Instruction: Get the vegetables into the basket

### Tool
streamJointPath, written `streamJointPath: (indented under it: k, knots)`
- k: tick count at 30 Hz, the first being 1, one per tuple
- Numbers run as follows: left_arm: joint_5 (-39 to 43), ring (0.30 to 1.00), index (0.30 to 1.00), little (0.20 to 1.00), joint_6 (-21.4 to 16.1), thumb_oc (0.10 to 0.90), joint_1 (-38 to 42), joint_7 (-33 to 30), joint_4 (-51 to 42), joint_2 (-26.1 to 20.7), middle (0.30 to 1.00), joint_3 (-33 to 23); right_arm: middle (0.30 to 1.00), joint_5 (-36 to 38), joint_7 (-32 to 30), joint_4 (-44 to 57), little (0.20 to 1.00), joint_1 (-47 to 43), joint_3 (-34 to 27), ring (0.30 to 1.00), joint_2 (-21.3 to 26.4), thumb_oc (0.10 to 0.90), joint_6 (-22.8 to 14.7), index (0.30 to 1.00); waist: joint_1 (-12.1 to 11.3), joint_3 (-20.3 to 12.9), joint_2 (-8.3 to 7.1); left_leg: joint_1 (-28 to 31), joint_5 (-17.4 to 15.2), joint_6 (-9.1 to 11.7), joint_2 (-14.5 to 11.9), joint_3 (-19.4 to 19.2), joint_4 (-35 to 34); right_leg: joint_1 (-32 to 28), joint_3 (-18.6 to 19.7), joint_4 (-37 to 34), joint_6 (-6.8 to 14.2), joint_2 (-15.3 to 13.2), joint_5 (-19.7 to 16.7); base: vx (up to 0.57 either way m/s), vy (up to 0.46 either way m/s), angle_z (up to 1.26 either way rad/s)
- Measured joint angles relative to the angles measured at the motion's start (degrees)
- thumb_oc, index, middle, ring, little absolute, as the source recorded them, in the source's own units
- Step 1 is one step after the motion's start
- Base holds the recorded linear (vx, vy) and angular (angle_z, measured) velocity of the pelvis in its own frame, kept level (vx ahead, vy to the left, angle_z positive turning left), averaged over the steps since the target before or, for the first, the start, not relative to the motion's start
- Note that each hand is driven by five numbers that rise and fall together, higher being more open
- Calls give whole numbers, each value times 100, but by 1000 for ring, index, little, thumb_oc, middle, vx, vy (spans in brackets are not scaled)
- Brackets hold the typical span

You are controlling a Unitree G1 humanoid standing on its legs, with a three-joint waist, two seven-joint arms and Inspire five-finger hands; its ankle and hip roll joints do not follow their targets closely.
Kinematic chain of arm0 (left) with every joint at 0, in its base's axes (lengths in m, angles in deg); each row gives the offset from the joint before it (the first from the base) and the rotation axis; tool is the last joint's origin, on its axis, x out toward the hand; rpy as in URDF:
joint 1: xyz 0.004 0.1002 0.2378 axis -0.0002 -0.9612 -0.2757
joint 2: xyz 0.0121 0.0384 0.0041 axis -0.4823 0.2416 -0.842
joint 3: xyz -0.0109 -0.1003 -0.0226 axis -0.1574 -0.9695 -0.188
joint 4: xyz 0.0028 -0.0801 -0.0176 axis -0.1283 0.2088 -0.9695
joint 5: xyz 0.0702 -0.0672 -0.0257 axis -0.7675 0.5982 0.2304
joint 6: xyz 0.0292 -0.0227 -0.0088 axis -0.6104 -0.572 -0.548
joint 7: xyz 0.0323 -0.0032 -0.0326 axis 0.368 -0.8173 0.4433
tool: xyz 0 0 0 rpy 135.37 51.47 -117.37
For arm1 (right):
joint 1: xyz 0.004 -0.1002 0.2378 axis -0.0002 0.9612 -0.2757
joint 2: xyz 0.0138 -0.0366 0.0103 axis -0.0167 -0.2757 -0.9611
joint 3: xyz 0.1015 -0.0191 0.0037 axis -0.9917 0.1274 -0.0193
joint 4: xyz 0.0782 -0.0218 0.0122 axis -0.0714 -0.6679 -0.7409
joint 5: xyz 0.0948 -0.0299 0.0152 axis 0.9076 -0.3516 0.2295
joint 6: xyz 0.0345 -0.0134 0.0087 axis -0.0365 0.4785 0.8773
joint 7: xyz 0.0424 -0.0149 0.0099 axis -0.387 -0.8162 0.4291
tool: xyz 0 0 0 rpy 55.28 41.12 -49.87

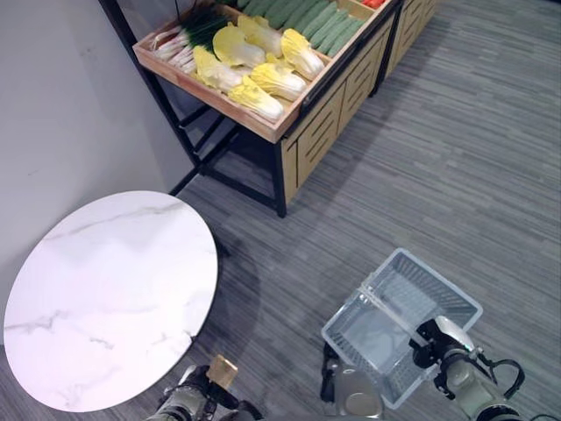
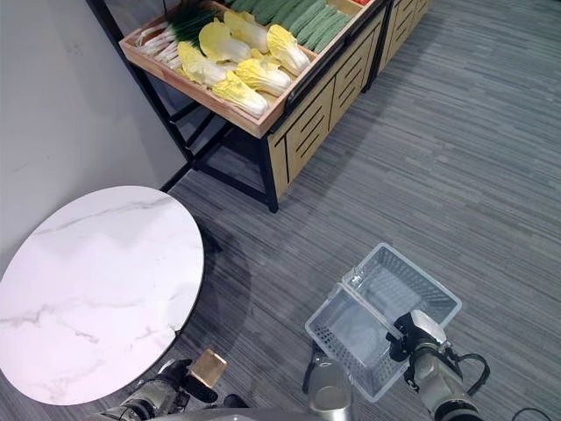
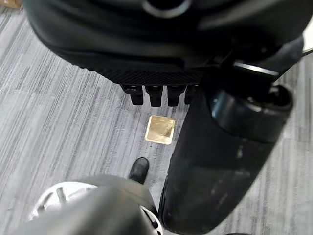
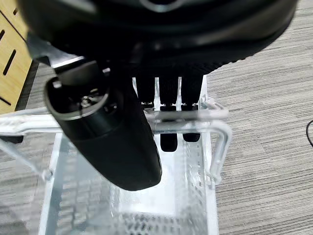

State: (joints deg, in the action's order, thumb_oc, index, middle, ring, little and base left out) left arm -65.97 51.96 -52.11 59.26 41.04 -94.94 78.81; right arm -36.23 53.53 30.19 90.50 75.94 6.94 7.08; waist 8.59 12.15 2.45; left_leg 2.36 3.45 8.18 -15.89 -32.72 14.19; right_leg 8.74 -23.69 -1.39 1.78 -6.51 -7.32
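Note:
Yellow napa cabbages (image 1: pixel 263 66) lie in a wooden crate (image 1: pixel 230 112) on a shelf at the far side, with green onions (image 1: pixel 188 35) to their left and cucumbers (image 1: pixel 307 16) behind. A clear plastic basket (image 1: pixel 438 279) hangs low at the right, with nothing in it. My right hand (image 1: pixel 438 338) is shut on its handle (image 4: pixel 215 115), with the fingers (image 4: pixel 168 139) curled over the bar. My left hand (image 1: pixel 188 399) hangs low at the left over the floor, its fingers (image 3: pixel 156 93) spread and holding nothing. Both hands are far from the vegetables.
A round white marble table (image 1: pixel 114 289) stands at the left, between me and the shelf. The shelf rests on a black metal frame (image 1: pixel 206 158) beside slatted wooden cabinets (image 1: pixel 337 96). A small brass square (image 3: pixel 160 129) lies on the grey carpet. Open floor stretches to the right.

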Motion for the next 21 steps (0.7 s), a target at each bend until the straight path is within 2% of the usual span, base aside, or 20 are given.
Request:
streamJointPath:
  k: [1,3,4,5,6,7,8,9,10,11,12,13,14,15,17,18,21]
  knots:
    - [51,1000,1000,1000,0,900,19,-43,-25,-7,1000,-3,300,2,-2,4,300,19,-1,300,-1,400,-5,300,-30,72,-126,-148,-9,107,-24,260,242,-83,90,-99,-101,-27,36,69,4,-14]
    - [172,1000,1000,1000,-19,900,9,-101,-125,50,1000,-2,300,3,-23,-13,300,23,-47,300,13,400,-5,300,-41,114,-213,-335,-219,446,111,665,116,-210,229,-324,-69,-4,12,115,93,-10]
    - [263,1000,1000,1000,-28,900,25,-129,-161,106,1000,5,300,9,-35,-107,300,-5,-37,300,-3,400,-7,300,-37,132,-246,-382,-212,428,216,844,-787,-174,418,-383,-56,71,6,230,217,-19]
    - [315,1000,1000,1000,-30,900,31,-131,-146,126,1000,8,300,10,-30,-182,300,-24,-35,300,-56,400,-7,300,-60,137,-254,-368,-49,392,171,892,-1446,-151,497,-385,-75,207,19,354,217,-69]
    - [372,1000,1000,1000,-38,900,93,-145,-57,140,1000,63,300,50,-30,-370,300,-160,-1,300,-154,400,-33,300,-189,245,-443,-498,242,371,61,1139,-1878,-148,757,-394,-144,310,169,295,161,-71]
    - [405,1000,1000,1000,-41,900,127,-151,-57,146,1000,61,300,67,-30,-415,300,-204,2,300,-176,400,-30,300,-197,250,-444,-545,325,346,83,1168,-1883,-136,779,-393,-122,329,246,209,73,-84]
    - [488,1000,1000,1000,-50,900,118,-163,-114,167,1000,42,300,118,-47,-569,300,-373,104,300,-197,400,-31,300,-248,284,-447,-688,369,413,66,1559,-1970,-135,806,-326,66,445,527,91,62,-84]
    - [552,1000,1000,1000,-74,900,95,-187,-207,170,1000,9,300,158,-23,-583,300,-323,169,300,-190,400,-35,300,-372,259,-413,-620,255,453,56,1972,-1945,8,942,-105,-19,554,564,114,89,-107]
    - [593,1000,1000,1000,-96,900,68,-201,-283,127,1000,-28,300,163,-18,-513,300,-319,192,300,-188,400,-48,300,-438,287,-467,-488,204,399,162,2328,-1960,22,1262,-33,-122,631,178,99,110,-142]
    - [592,1000,1000,1000,-100,900,62,-202,-271,139,1000,1,300,162,-35,-473,300,-358,188,300,-163,400,-100,300,-472,284,-432,-381,55,172,357,2734,-1896,77,1526,3,-243,773,99,122,198,-163]
    - [591,1000,1000,1000,-113,900,84,-215,-275,102,1000,-19,300,163,-70,-353,300,-445,247,300,-152,400,-134,300,-572,326,-386,-513,-73,-42,440,2705,-1677,176,1644,29,-199,811,86,109,172,-152]
    - [590,1000,1000,1000,-114,900,112,-223,-297,133,1000,-14,300,163,-75,-304,300,-465,228,300,-137,400,-169,300,-570,373,-298,-573,-52,-63,349,2580,-1590,324,1648,320,-209,845,238,111,188,-105]
    - [588,1000,1000,1000,-127,900,116,-251,-356,61,1000,0,300,171,-42,-268,300,-375,229,300,-159,400,-169,300,-506,378,-302,-599,-86,-97,322,2519,-1556,534,1584,1111,-217,795,466,81,201,-6]
    - [587,1000,1000,1000,-125,900,68,-237,-355,-2,1000,6,300,176,-15,-243,300,-69,230,300,-179,400,-168,300,-393,286,-443,-509,-13,-211,535,2519,-1623,189,1742,1039,-2,492,823,108,290,5]
    - [595,1000,1000,1000,-119,900,-27,-240,-328,25,1000,6,300,186,0,-400,300,-77,219,300,-180,400,-98,300,-396,328,-350,-389,54,-237,575,2390,-1602,28,1905,728,5,503,649,61,182,-18]
    - [599,1000,1000,1000,-151,900,-86,-237,-363,77,1000,-10,300,196,-21,-412,300,-116,169,300,-157,400,-82,300,-350,343,-246,-354,26,-240,635,2228,-1637,-52,2013,497,63,461,486,35,152,-39]
    - [528,1000,1000,1000,-143,900,-47,-237,-391,92,1000,2,300,209,-3,-401,300,-121,190,300,-169,400,-82,300,-315,329,-179,-298,14,-271,817,2119,-1704,-254,2143,-7,96,351,148,28,215,-27]
